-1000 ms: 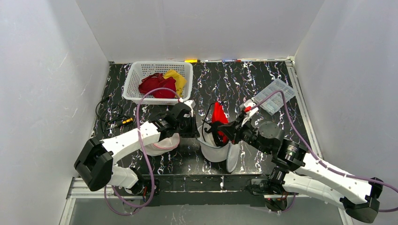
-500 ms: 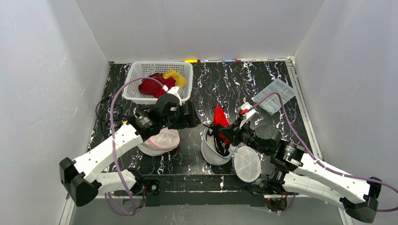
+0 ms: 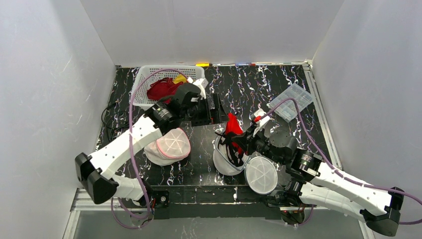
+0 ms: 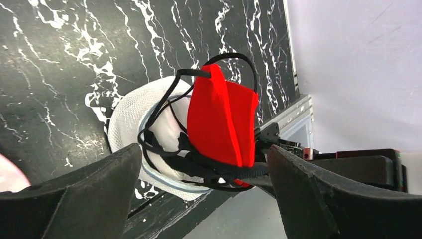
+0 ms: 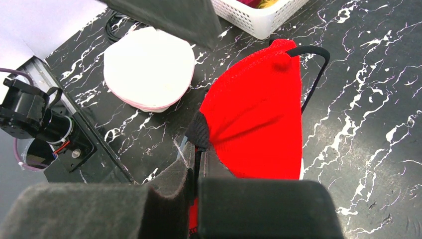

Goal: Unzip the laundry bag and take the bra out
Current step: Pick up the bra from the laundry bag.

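— Well, entry one: left arm?
— Reaches from its base toward 1 o'clock. The left gripper (image 3: 217,108) is raised off the table, fingers spread wide, holding nothing, at 10 o'clock from the bra (image 3: 232,124).
— Entry two: right arm?
— Stretches toward 10 o'clock. The right gripper (image 3: 239,142) is clenched on the red bra's black edge; the cup stands up out of the unzipped white laundry bag (image 3: 224,162).
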Available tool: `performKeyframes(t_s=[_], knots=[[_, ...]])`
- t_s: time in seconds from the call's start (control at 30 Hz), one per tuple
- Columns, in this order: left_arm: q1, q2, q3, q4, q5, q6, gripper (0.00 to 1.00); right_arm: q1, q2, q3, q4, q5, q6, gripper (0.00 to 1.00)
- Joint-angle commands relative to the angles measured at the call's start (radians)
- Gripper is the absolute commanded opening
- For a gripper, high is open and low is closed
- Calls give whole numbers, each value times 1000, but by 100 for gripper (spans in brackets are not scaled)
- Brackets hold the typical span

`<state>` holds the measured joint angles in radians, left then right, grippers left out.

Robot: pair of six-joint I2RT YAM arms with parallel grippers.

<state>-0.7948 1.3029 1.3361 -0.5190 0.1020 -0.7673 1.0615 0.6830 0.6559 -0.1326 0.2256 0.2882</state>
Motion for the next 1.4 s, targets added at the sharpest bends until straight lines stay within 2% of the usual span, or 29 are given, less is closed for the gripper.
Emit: performKeyframes(t_s=[0.0, 0.23, 0.53, 0.7, 0.87, 1.0, 1.03, 1.07, 1.13, 1.23, 1.27, 1.37], knots=[[-24, 51, 66, -9, 98, 31, 94, 0, 4, 5, 35, -2, -9, 1], [-60, 130, 133, -47, 108, 83, 87, 1, 17, 10, 34, -6, -14, 1], [-83, 204, 160, -102, 20, 126, 70, 1, 23, 19, 30, -13, -9, 1], [-83, 216, 144, -85, 17, 124, 50, 1, 18, 18, 29, -20, -11, 1], [-84, 220, 130, -54, 45, 130, 19, 1, 12, 14, 29, -29, -9, 1], [-84, 198, 94, -10, 53, 127, 0, 1, 12, 25, 17, -41, -3, 1], [-84, 197, 90, -6, 57, 125, 0, 1, 10, 27, 14, -40, -1, 1], [-85, 195, 89, -3, 61, 122, 0, 2, 6, 31, 9, -42, 0, 9], [-84, 191, 83, 5, 71, 122, 0, 0, 0, 48, -4, -47, 3, 47], [-84, 175, 71, 23, 70, 123, 0, 0, -3, 94, -50, -47, 7, 88], [-84, 168, 67, 28, 68, 124, 0, 1, -5, 114, -65, -54, 8, 97], [-84, 148, 61, 54, 74, 135, 0, 1, -7, 188, -123, -72, -7, 99]])
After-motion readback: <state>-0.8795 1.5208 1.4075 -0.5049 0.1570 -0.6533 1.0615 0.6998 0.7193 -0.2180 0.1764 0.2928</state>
